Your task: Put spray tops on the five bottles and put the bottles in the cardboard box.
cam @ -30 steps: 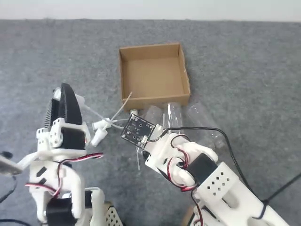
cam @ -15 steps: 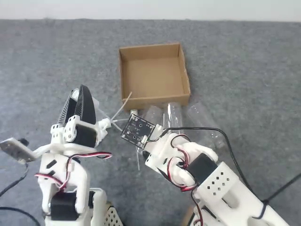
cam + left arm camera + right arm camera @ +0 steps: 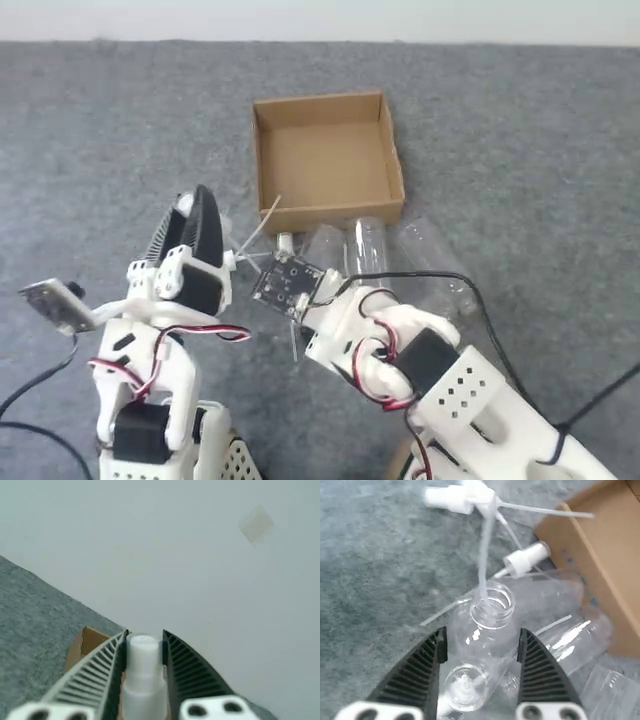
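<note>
My left gripper [image 3: 144, 636] is shut on a white spray top [image 3: 144, 675], held upright above the carpet. From above, that gripper [image 3: 190, 205] stands just left of my right arm's wrist board [image 3: 290, 280]. My right gripper [image 3: 482, 637] is shut on a clear bottle [image 3: 480, 645] with its open mouth [image 3: 492, 602] facing away from me. A thin dip tube [image 3: 484, 555] slants down to that mouth. The cardboard box [image 3: 330, 155] sits open behind both arms.
Loose spray tops [image 3: 452, 497] [image 3: 525, 560] lie on the grey carpet beyond the held bottle. Several clear bottles [image 3: 368, 245] [image 3: 430, 250] lie against the box's near wall [image 3: 330, 212]. Another dip tube [image 3: 262, 225] slants up beside the box corner.
My left arm has swung right with the spray top, closing in on the right gripper. The right arm has barely shifted.
</note>
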`<state>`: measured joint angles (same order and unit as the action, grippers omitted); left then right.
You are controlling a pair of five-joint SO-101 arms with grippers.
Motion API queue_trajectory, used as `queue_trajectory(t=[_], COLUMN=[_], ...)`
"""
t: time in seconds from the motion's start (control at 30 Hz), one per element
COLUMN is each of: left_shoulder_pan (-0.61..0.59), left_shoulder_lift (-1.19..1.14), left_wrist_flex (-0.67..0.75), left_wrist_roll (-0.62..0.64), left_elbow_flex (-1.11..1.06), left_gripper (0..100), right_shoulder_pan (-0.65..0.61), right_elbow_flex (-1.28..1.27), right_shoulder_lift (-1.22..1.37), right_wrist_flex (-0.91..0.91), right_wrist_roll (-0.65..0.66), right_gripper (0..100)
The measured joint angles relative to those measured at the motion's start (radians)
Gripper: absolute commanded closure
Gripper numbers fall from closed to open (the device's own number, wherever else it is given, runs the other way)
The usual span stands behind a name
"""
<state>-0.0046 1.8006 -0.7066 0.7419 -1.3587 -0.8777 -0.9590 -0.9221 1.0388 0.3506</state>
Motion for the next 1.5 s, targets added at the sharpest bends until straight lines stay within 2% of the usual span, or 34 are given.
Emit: queue_trajectory(t=[0.3,0.6,0.8,0.97,1.27,1.5], left_shoulder_pan=[0.021,0.143,0.242,0.262,0.287,0.411], left_shoulder_lift=[0.0,0.0,0.0,0.0,0.0,0.002], left_wrist_flex=[0.0,0.002,-0.061,-0.071,-0.107,-0.167], left_wrist_roll=[-0.002,-0.029,-0.058,-0.06,-0.103,-0.104], left_elbow_flex=[-0.018,-0.055,-0.055,-0.055,-0.055,-0.055], left_gripper=[99,99,99,99,99,99], right_shoulder_pan=[-0.011,-0.012,-0.012,-0.012,0.034,0.04], right_elbow_flex=[0.0,0.008,0.008,0.008,0.008,0.008], right_shoulder_lift=[0.0,0.0,0.0,0.0,-0.189,-0.227], right_wrist_flex=[0.012,0.051,0.054,0.054,0.103,0.103], right_wrist_roll=[0.0,0.0,0.0,0.0,0.002,0.0], right_gripper=[92.9,92.9,92.9,92.9,92.9,92.9])
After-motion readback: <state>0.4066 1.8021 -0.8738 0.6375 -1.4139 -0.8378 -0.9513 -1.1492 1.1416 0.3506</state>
